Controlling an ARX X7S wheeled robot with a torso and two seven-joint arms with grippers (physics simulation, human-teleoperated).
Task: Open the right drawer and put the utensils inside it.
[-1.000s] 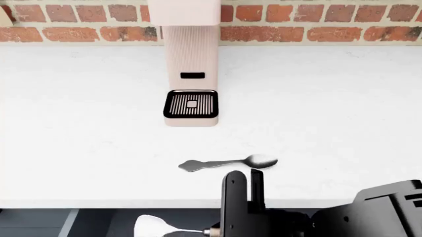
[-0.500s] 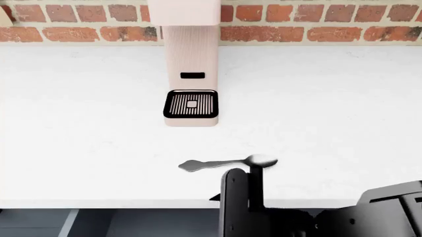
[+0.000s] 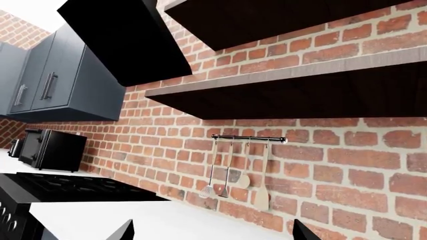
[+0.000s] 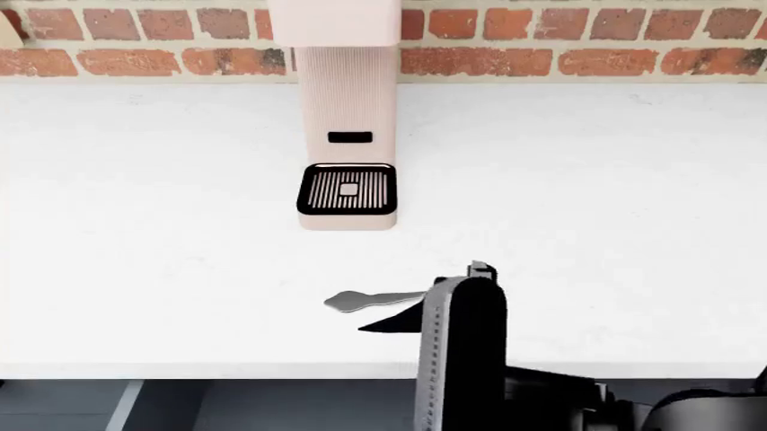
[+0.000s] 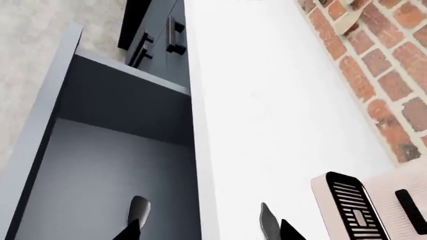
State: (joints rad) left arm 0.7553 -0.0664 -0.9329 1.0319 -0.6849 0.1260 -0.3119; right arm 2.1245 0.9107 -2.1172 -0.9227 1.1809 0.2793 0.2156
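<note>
- The all-metal dark silvery spoon (image 4: pixel 372 300) lies flat on the white worktop (image 4: pixel 623 224), near its front edge and straight out from the pale pink coffee machine (image 4: pixel 348 108) at the back.
- Its long axis runs roughly parallel with that front edge. The handle end shows on the robot's left; the bowl end is hidden behind the right arm.
- The right gripper (image 4: pixel 462 310) hangs directly over the hidden bowel end, so the spoon's visible length stretches away to the left of it. In the head view the black body covers the jaws, and I cannot tell whether they touch the spoon.
- In the right wrist view two dark fingertips (image 5: pixel 268 222) show at the picture's edge with a clear gap between them, so this gripper looks parted and empty.
- The right drawer (image 5: pixel 100 165), slate blue-grey with a plain grey inside, stands pulled open under the worktop's front edge, just below the spoon.
- A slim dark piece (image 5: pixel 137 212) already lies on the drawer floor; it is most likely the spatula, though too little shows to be sure.
- The left gripper's tips (image 3: pixel 123 232) barely enter its own view, which faces the red brick wall (image 3: pixel 347 165); whether it is open I cannot tell, and it is well away from the spoon.
- The right arm is plainly the nearer one, and the coming grasp turns on closing across the spoon's narrow width, not along its length.
</note>
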